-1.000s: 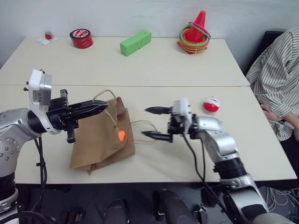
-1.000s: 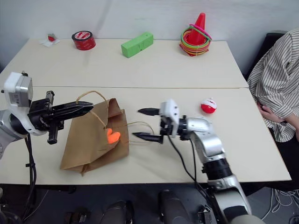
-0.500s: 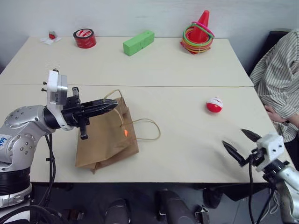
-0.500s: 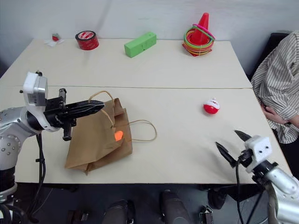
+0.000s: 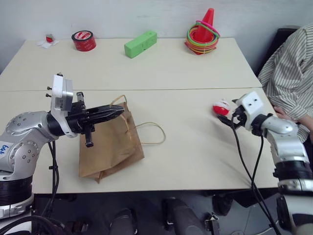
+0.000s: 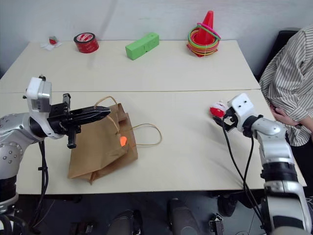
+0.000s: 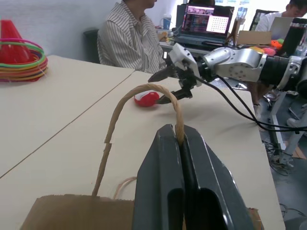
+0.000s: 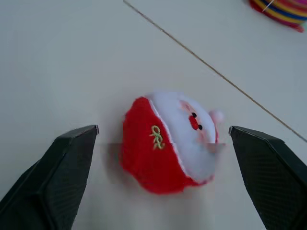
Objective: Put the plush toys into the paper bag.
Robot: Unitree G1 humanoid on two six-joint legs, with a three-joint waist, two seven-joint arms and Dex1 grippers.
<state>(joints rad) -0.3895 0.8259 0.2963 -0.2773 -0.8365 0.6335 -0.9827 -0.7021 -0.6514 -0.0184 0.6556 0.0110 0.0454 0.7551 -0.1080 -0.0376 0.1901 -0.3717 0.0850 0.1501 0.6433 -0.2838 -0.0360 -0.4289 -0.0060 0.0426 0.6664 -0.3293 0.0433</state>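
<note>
Holding item one: my left gripper is clamped on a cord handle of the paper bag, lifting it, I judge, to keep the mouth up for loading. Item two: orange plush toy, glowing at the bag's right side, apparently inside. Item three: red-and-white plush toy, on the table at right. My right gripper, jaws spread wide and empty, flanks it without touching, lined up to close.

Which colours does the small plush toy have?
Red and white plush toy; the right wrist view shows it best.
</note>
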